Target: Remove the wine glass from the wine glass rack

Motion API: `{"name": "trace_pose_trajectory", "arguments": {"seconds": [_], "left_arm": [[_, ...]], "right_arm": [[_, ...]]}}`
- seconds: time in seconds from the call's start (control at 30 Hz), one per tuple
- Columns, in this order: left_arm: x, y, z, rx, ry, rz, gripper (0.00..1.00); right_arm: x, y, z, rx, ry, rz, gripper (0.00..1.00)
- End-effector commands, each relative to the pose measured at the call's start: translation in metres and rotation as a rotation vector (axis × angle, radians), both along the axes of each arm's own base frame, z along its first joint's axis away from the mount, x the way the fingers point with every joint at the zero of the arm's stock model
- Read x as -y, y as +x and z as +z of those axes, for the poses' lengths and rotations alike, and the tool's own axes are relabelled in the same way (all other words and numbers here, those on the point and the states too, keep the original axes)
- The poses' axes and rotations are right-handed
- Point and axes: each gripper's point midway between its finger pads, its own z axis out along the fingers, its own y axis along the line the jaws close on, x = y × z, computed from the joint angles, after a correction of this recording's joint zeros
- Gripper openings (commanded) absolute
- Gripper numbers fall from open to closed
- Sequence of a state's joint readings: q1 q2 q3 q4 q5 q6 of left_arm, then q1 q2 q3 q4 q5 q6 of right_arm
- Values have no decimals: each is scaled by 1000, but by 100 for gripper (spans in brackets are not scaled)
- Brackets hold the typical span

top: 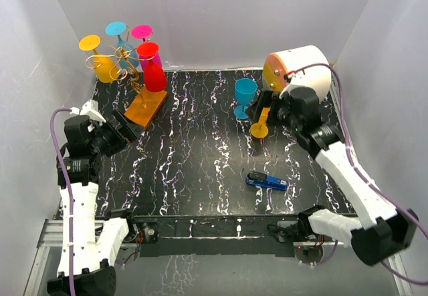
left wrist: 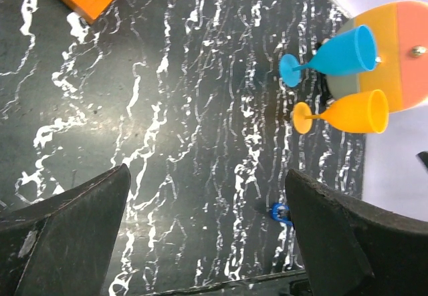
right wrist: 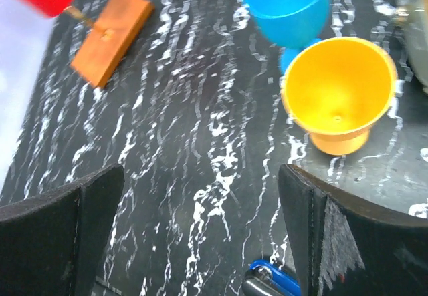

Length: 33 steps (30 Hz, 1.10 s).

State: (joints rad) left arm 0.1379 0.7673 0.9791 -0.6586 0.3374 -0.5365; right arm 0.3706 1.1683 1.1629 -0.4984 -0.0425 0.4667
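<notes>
1. Nearest the arm bases, a small blue tool (top: 266, 181) lies on the counter (top: 200, 156). It is clear of both arms, so leave it alone.
2. The left gripper (top: 126, 127) hovers high with its jaws apart and nothing between them. It sits just short of the rack's orange base (top: 146, 107), so I judge it the arm to use for the next glass.
3. The right gripper (top: 265, 107) also has its jaws spread and empty. Just ahead of it stand the yellow glass (top: 259, 123) and the blue glass (top: 245, 94), both upright on the counter beside a white-and-orange drum (top: 301, 72). Keep this arm out of the left arm's path.
4. Farthest off, at the back left corner, the wine glass rack (top: 127, 65) carries several glasses hung foot-up on its wire arms. The red glass (top: 155, 77) hangs on the side towards you and looks the easiest to reach.
5. Keep the left gripper well above the base, then approach the bowl or stem squarely.
6. Close gently, then slide the foot outwards along the wire before lowering. Pulling straight down would probably tip the light stand.
</notes>
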Motion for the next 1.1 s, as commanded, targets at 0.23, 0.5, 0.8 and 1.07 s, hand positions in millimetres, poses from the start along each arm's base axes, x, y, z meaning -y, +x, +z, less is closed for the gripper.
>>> {"name": "trace_pose_trajectory", "arguments": {"seconds": [0.23, 0.5, 0.8, 1.07], "left_arm": [[24, 51, 104, 227, -192, -83, 99], [8, 111, 168, 332, -190, -29, 99], [-19, 194, 177, 298, -159, 71, 92], [-23, 238, 172, 239, -208, 114, 71]], "right_arm": [[-41, -44, 55, 348, 145, 310, 98], [-53, -53, 56, 341, 192, 333, 98], [-43, -34, 48, 248, 184, 202, 98], [-46, -31, 40, 190, 202, 187, 98]]}}
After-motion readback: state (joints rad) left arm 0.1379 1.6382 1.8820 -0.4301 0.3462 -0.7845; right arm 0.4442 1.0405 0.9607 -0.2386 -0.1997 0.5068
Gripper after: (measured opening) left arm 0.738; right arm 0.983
